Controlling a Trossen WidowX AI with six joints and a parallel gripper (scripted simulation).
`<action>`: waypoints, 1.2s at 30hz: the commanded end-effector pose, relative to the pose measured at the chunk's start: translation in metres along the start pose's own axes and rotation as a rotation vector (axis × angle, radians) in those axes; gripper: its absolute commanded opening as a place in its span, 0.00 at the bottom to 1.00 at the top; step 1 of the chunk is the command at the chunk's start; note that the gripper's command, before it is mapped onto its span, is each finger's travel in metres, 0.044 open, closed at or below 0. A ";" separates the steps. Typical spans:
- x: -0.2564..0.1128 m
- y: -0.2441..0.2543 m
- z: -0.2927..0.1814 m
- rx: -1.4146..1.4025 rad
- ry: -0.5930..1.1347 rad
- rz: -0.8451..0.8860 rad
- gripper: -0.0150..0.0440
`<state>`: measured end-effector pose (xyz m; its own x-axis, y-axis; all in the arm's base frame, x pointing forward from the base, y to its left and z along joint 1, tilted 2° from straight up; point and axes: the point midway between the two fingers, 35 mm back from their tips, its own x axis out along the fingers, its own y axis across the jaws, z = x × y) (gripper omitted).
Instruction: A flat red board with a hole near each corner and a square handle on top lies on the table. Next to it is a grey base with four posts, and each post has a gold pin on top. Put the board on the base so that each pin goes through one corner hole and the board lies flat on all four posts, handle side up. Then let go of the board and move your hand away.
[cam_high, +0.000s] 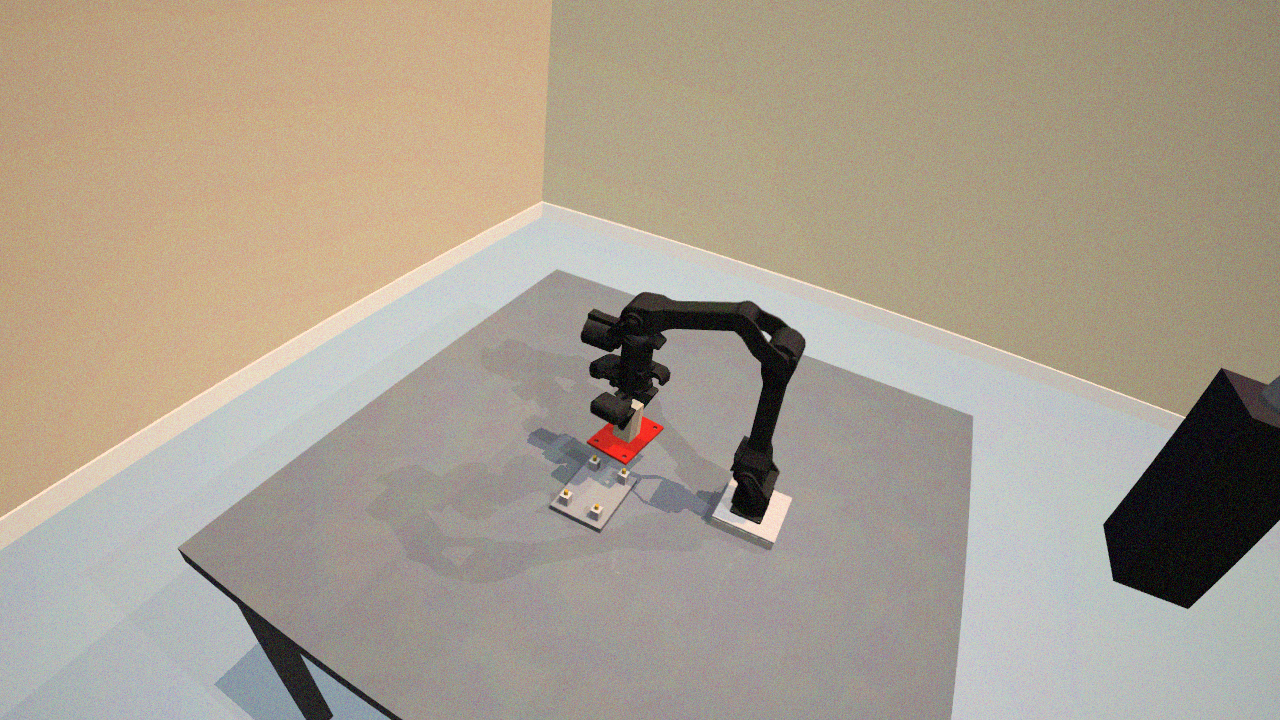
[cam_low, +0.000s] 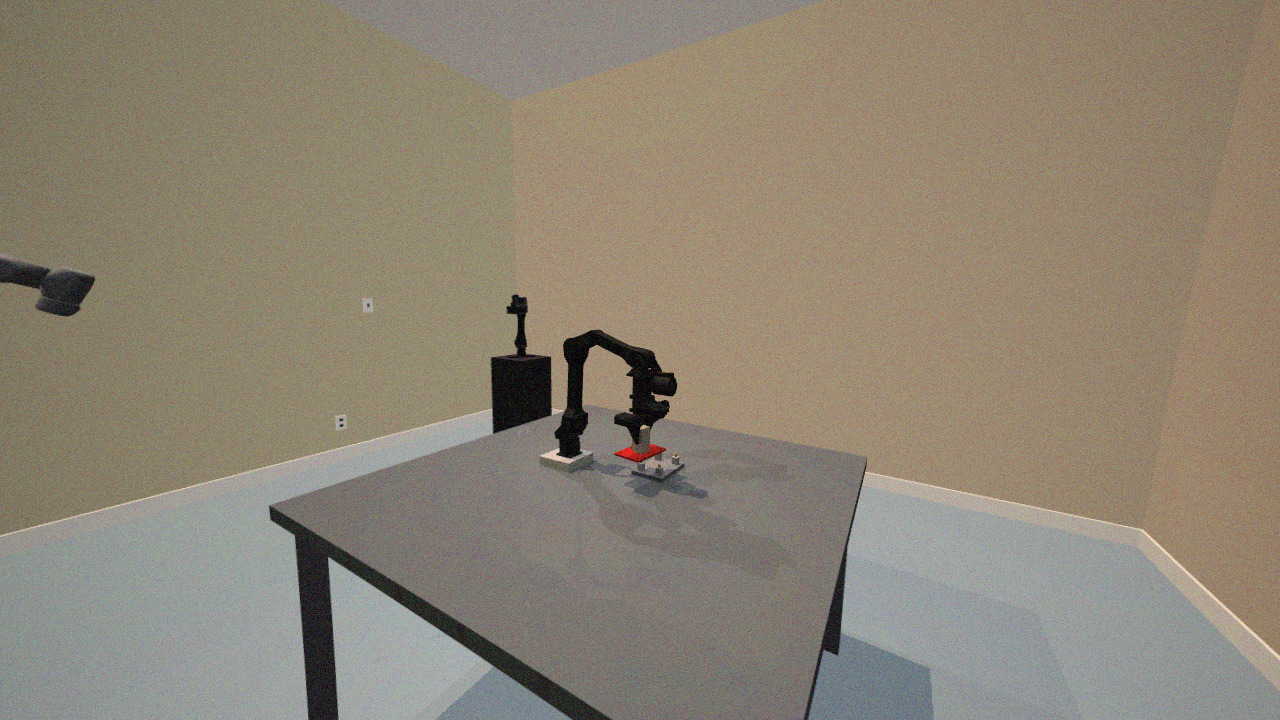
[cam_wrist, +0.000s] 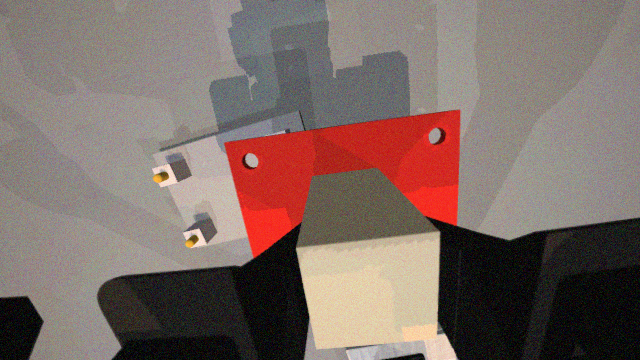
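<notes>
"What a plain room: tan walls, a pale blue floor, and that grey table (cam_high: 760, 617) (cam_low: 572, 555)."

"And the red board (cam_high: 617, 445) (cam_low: 631, 454) (cam_wrist: 270, 190)?"

"Up above the table, handle side up, partly over the grey base (cam_low: 664, 472) (cam_wrist: 212, 195) as the wrist view has it. None of the pins is through a hole. It's thin and bright red, with round holes by its corners."

"That handle (cam_high: 635, 419) (cam_low: 643, 439) (cam_wrist: 370, 285) looks cream to me, a squared block standing up from the middle."

"The gripper (cam_high: 631, 413) (cam_low: 640, 433) (cam_wrist: 352, 222) has it pinched, a finger against either side."

"Two gold-tipped posts poke out beside the board in the wrist view; the board hides the others."

"Look at the black arm (cam_high: 707, 315) (cam_low: 574, 380): upright from its white pedestal (cam_high: 778, 519) (cam_low: 581, 461), bent over at the top, its wrist pointing down."
</notes>
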<state>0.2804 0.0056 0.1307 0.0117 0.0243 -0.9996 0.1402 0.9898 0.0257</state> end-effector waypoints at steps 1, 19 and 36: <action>0.001 0.008 0.002 -0.007 0.006 0.002 0.25; 0.000 0.053 0.002 -0.067 0.002 0.004 0.25; 0.000 0.097 -0.004 -0.124 -0.001 0.006 0.25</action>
<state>0.2898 0.0962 0.1345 0.0192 0.0315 -0.9993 0.0210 0.9993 0.0319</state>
